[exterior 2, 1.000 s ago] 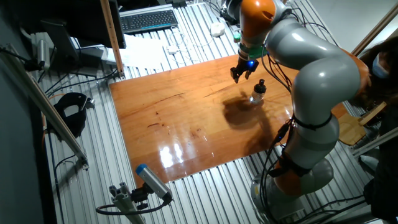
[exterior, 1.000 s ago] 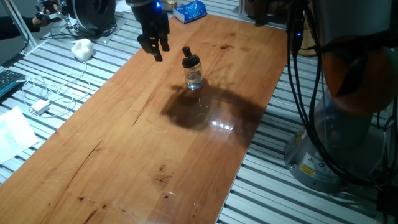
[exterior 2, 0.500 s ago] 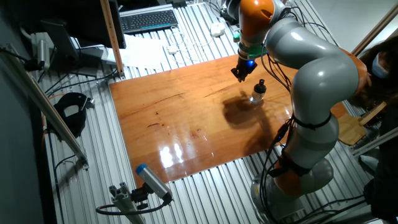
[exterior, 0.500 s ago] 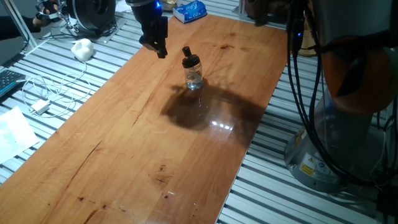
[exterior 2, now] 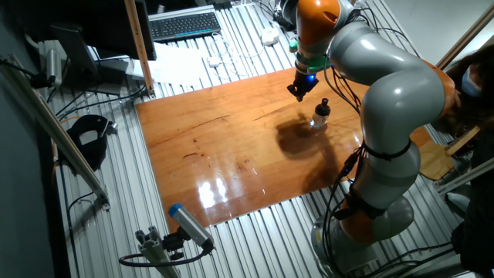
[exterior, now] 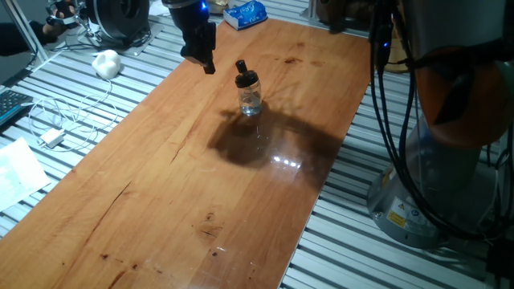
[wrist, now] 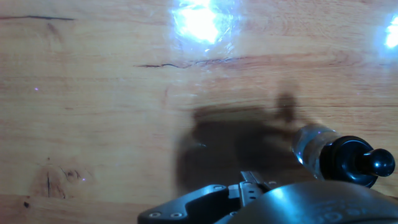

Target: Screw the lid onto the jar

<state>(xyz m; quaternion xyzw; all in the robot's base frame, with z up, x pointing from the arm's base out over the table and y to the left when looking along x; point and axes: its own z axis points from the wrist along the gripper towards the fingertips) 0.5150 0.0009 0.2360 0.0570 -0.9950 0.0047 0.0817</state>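
The clear glass jar (exterior: 250, 101) stands upright on the wooden table (exterior: 185, 185) toward its far end. The black lid (exterior: 245, 77) with its knob sits on top of the jar. Both also show in the other fixed view, jar (exterior 2: 319, 120) and lid (exterior 2: 323, 106), and at the lower right of the hand view, jar (wrist: 313, 146) and lid (wrist: 356, 163). My gripper (exterior: 207, 64) hangs above the table to the left of the jar, apart from it. Its fingers look drawn together and hold nothing. It also shows in the other fixed view (exterior 2: 299, 94).
A white lump (exterior: 105, 62) and cables (exterior: 64, 120) lie on the slatted bench left of the table. A blue-white pack (exterior: 245, 14) sits beyond the far end. A keyboard (exterior 2: 185, 25) lies further left. The arm's base (exterior: 438, 160) stands at the right.
One second ago the fingers stood spread apart; half a second ago and now they are together. The gripper has stayed beside the jar. Jar and lid have not moved.
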